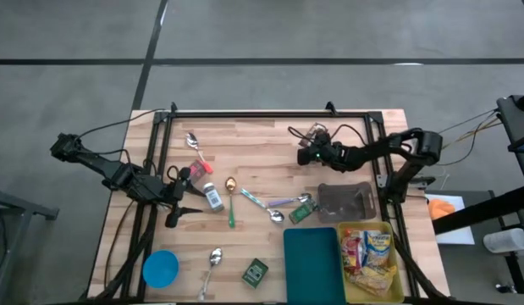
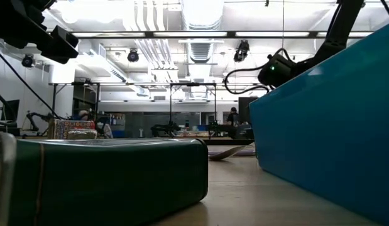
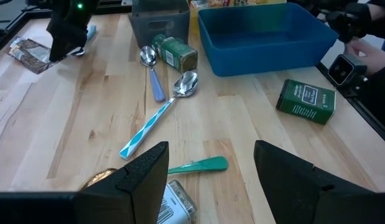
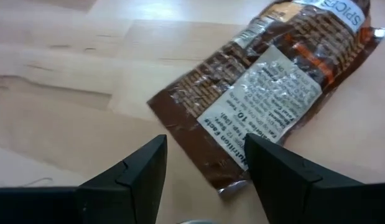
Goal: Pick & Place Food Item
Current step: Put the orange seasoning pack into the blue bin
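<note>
The right gripper (image 4: 204,168) is hovering low over the far right part of the table (image 1: 270,135), its fingers standing apart with nothing between them. Just ahead of them, a brown snack packet (image 4: 273,93) with a white nutrition label is lying flat on the wood, apart from the fingers. Bare boards are showing on the packet's other sides.

The left gripper (image 3: 208,171) is waiting over the left middle of the table, jaws parted and holding nothing. Directly under it a small labelled jar (image 3: 176,199) is lying on its side, beside a green-handled spoon (image 3: 198,165) with a gold bowl. Beyond that, a striped-handled spoon (image 3: 158,112) and a lavender-handled spoon (image 3: 152,71) are lying close together, with a green tin (image 3: 176,53) on its side just past them. A green box (image 3: 306,101) is sitting apart, near the front edge.

In the high view, a blue lid (image 1: 161,268) and another spoon (image 1: 211,269) are occupying the front left; a pink-handled spoon (image 1: 195,146) is lying at the far left.

The blue bin (image 1: 311,263) at the front right is showing an empty floor. Beside it, a yellow bin (image 1: 397,286) is holding several bright food packets (image 1: 367,254). A dark grey bin (image 1: 346,202) is standing behind these; I cannot tell its contents.
</note>
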Action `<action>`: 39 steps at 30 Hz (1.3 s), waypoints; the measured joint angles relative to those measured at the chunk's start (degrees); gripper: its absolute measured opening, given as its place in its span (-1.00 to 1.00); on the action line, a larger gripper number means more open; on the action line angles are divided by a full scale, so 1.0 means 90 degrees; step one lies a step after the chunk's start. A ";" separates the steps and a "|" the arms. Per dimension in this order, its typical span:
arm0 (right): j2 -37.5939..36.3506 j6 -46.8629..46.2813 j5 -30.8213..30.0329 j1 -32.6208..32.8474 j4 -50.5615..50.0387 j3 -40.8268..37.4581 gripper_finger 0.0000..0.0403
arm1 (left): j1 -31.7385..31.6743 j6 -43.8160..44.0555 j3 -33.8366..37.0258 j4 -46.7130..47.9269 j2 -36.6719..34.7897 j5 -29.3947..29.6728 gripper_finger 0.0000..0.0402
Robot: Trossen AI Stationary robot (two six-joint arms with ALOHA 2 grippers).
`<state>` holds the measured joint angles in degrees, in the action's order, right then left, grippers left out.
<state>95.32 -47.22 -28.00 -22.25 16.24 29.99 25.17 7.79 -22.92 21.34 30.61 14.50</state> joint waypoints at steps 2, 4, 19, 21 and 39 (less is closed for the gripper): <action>0.0066 -0.0024 -0.0003 0.0001 0.0024 0.0014 0.06 | -0.0002 0.0000 0.0000 0.0000 -0.0002 0.0002 0.20; 0.0118 -0.0018 0.0032 0.0006 0.0057 0.0018 0.06 | 0.0000 0.0000 0.0001 0.0000 -0.0001 0.0002 0.20; -0.0091 -0.0381 0.2114 0.0479 -0.0060 0.0101 0.06 | -0.0002 0.0000 0.0000 -0.0001 0.0000 0.0002 0.20; -0.0091 -0.0421 0.2248 0.0629 -0.0062 0.0099 0.06 | -0.0002 0.0000 0.0000 -0.0002 0.0000 0.0002 0.20; -0.0034 -0.0831 0.2347 0.2290 -0.0248 0.0413 0.06 | -0.0002 0.0000 0.0000 -0.0001 0.0000 0.0002 0.20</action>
<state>95.01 -54.70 -6.87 -1.63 14.01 33.70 25.15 7.79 -22.92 21.33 30.61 14.52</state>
